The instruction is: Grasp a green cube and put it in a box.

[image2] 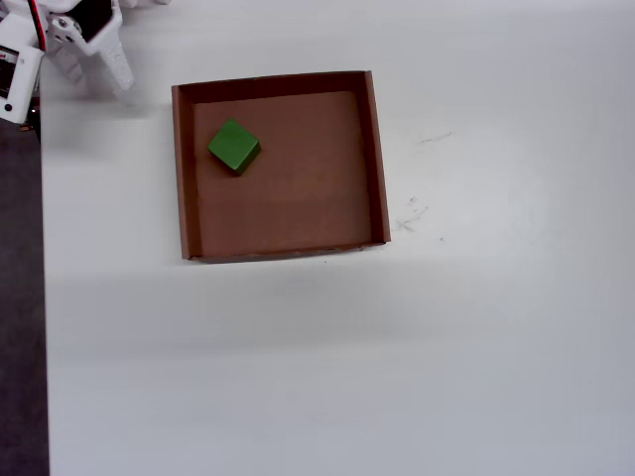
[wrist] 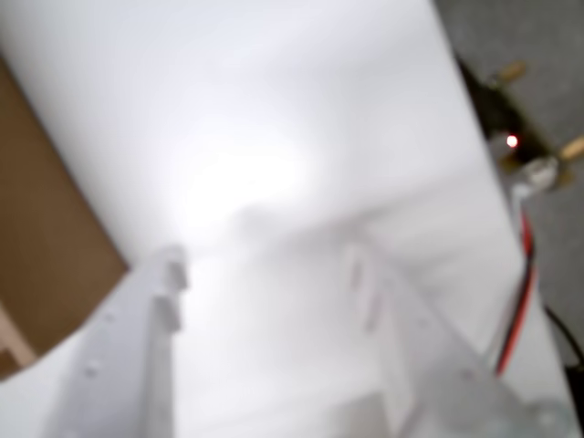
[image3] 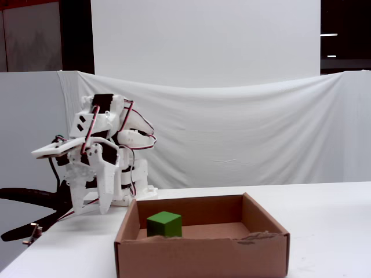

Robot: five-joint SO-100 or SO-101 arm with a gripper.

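Note:
The green cube [image2: 234,146] lies on the floor of the brown cardboard box [image2: 377,159], near its upper left corner in the overhead view. In the fixed view the cube [image3: 164,224] shows behind the box's front wall [image3: 203,255]. My white gripper [image2: 99,79] is open and empty, off the box's upper left corner, above the bare white table. In the fixed view the gripper [image3: 91,211] points down, left of the box. The blurred wrist view shows the gripper [wrist: 266,265] with nothing between its fingers, and a piece of the box [wrist: 36,228] at the left edge. The cube is out of that view.
The table's left edge runs next to the arm, with dark floor [image2: 20,297] beyond it. Red and black wires [wrist: 520,301] hang by the arm base. A black cable [image3: 29,197] lies left of the arm. A white cloth backdrop [image3: 243,139] stands behind the table.

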